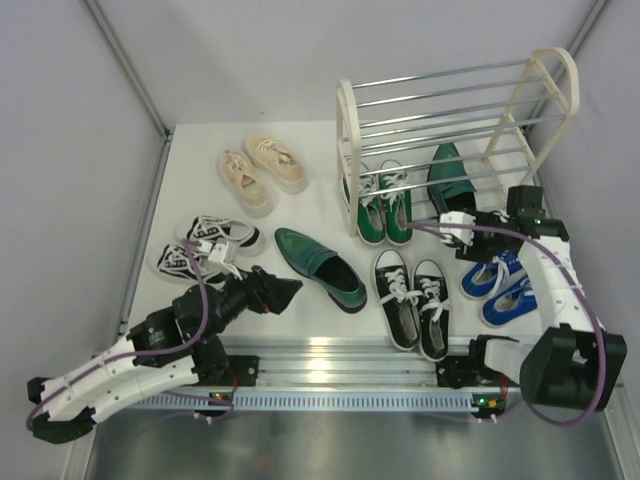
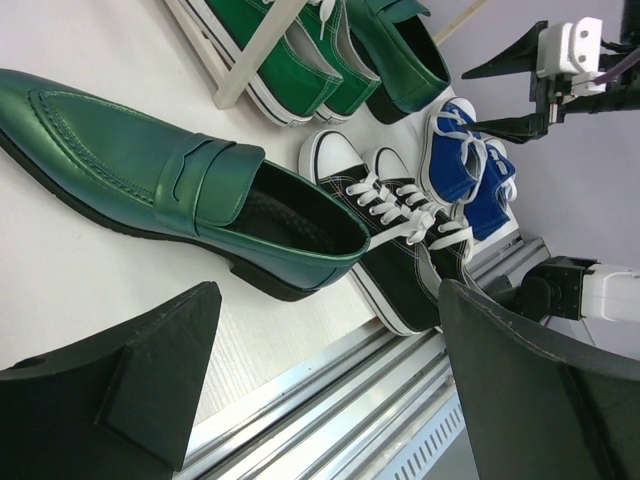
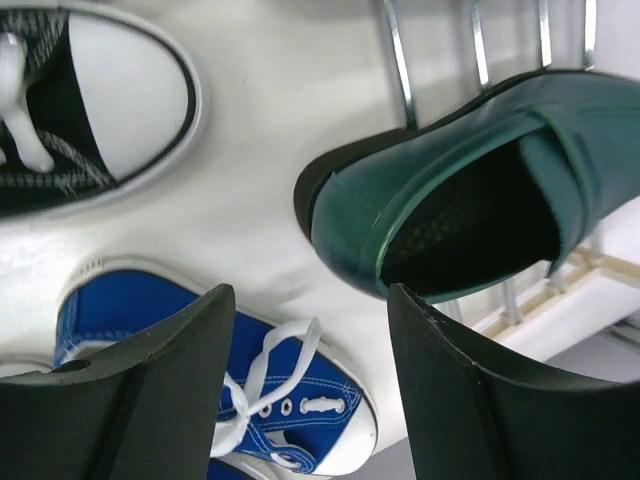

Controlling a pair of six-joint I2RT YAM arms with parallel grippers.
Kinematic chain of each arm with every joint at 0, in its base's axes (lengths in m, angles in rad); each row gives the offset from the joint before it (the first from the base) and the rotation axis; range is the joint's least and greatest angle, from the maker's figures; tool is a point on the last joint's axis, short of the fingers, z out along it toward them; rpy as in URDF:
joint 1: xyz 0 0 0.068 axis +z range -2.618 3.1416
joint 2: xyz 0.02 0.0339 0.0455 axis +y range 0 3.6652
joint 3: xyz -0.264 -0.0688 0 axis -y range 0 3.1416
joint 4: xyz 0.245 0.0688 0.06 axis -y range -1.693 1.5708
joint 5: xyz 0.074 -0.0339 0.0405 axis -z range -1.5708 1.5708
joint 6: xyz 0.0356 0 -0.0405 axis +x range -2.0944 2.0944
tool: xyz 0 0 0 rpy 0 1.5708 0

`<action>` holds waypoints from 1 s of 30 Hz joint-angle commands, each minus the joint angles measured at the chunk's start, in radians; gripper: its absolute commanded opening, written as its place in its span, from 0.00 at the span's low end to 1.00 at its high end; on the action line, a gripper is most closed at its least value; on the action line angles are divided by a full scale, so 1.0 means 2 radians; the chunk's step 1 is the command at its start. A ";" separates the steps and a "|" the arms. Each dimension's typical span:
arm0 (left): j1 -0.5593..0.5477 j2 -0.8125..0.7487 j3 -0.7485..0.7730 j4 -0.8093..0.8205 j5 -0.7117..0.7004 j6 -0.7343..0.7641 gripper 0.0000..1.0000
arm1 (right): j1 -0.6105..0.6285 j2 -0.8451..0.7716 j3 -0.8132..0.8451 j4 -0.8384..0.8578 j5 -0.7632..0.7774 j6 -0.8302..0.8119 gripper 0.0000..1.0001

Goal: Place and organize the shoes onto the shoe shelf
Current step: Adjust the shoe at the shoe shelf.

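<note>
The white, smooth table (image 1: 300,205) carries everything. At its back right stands the shelf (image 1: 347,130): two cream arched end frames joined by thin, shiny silver rods in several tiers. Low inside it sit the green sneakers (image 1: 383,205), canvas with white laces and white rubber toe caps, side by side with rods crossing above them; whether they rest on the lowest rods or on the table I cannot tell. Just beside them a glossy dark green loafer (image 3: 450,190) lies across the lowest rods, its heel end jutting out past the front of the shelf, its black lining showing. Its twin, the near loafer (image 2: 150,170), lies on the table left of centre, smooth with a stitched apron and a low dark heel. The black sneakers (image 1: 412,298) lie paired near the front edge, white-laced. The blue sneakers (image 1: 497,285) lie beside them to the right, partly under the right arm. Cream chunky sneakers (image 1: 262,170) with thick soles sit at the back left, and striped black-and-white sneakers (image 1: 205,245) at the left edge. The left claw (image 2: 325,300) hangs just short of the near loafer's heel, its matt black wedge fingers spread wide with nothing between. The right claw (image 3: 305,300) hovers near the shelved loafer's heel, jaws apart and empty.
</note>
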 commanded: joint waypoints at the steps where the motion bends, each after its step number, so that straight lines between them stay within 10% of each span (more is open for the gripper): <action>1: 0.001 -0.010 -0.005 0.009 0.003 -0.002 0.95 | -0.045 0.065 0.065 -0.071 -0.034 -0.158 0.63; 20: 0.001 -0.016 -0.012 0.010 -0.002 -0.003 0.95 | -0.009 0.207 0.096 0.016 0.022 -0.123 0.54; 27: 0.001 -0.015 -0.012 0.009 -0.005 -0.003 0.95 | 0.007 0.223 0.095 0.038 0.046 -0.131 0.03; 30: 0.001 -0.013 -0.012 0.009 -0.005 -0.004 0.95 | 0.012 0.216 0.096 0.041 0.041 -0.146 0.00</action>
